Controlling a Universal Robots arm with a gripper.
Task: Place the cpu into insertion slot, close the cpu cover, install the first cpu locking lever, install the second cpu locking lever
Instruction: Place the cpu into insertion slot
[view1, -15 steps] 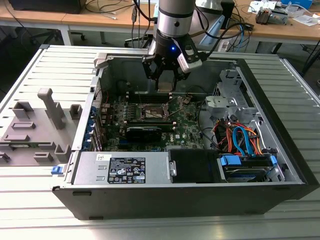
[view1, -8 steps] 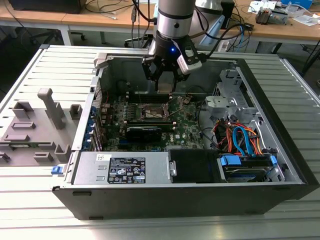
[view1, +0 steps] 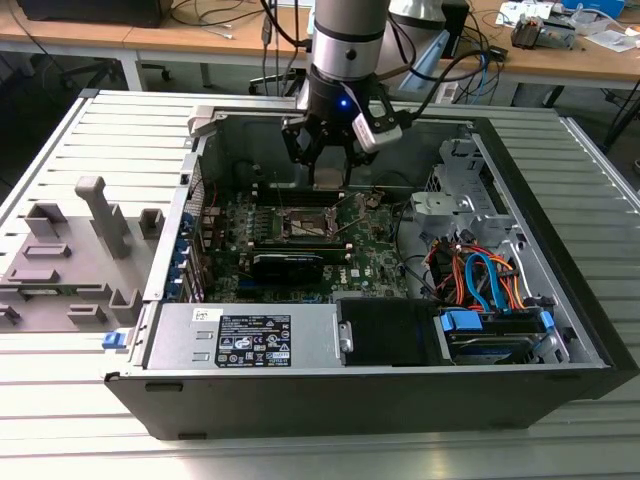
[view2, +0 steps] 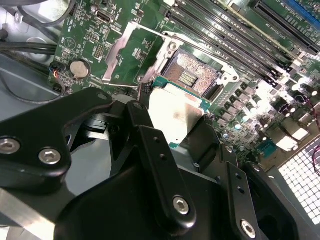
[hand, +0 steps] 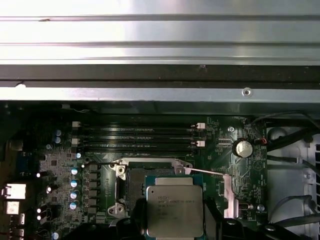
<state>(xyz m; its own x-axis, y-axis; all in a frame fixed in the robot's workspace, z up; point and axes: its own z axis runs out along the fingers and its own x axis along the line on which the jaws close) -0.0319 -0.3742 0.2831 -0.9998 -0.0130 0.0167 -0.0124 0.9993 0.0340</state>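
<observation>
1. Here is the tool (view1: 327, 168), reaching down into the open computer case (view1: 300, 400) that sits mid-worktop (view1: 60, 400). It is poised over the green circuit board (view1: 372, 255) on the case floor.
2. It's clenched on the cpu (view2: 175, 112). The fingers (view2: 150, 145) pinch opposite edges, so the silvery top face is bare, and I'd judge that grip keeps the chip level for a flat drop.
3. The cpu hangs just beside and above the insertion slot (view2: 192, 75), overlapping its near edge in both wrist views. It isn't seated, because most of the dark contact field shows bare beyond the chip.
4. The cpu cover (view2: 114, 59) stands swung open off one side of the slot, with its square window showing board behind it. That is why the socket lies exposed and the way down is free.
5. The long memory slots (hand: 140, 137) run along the slot's far side, toward the case wall. They are apart from the fingers, so nothing crowds the grip.
6. My read is that the placing step is in hand, with the cover not yet closed.
</observation>
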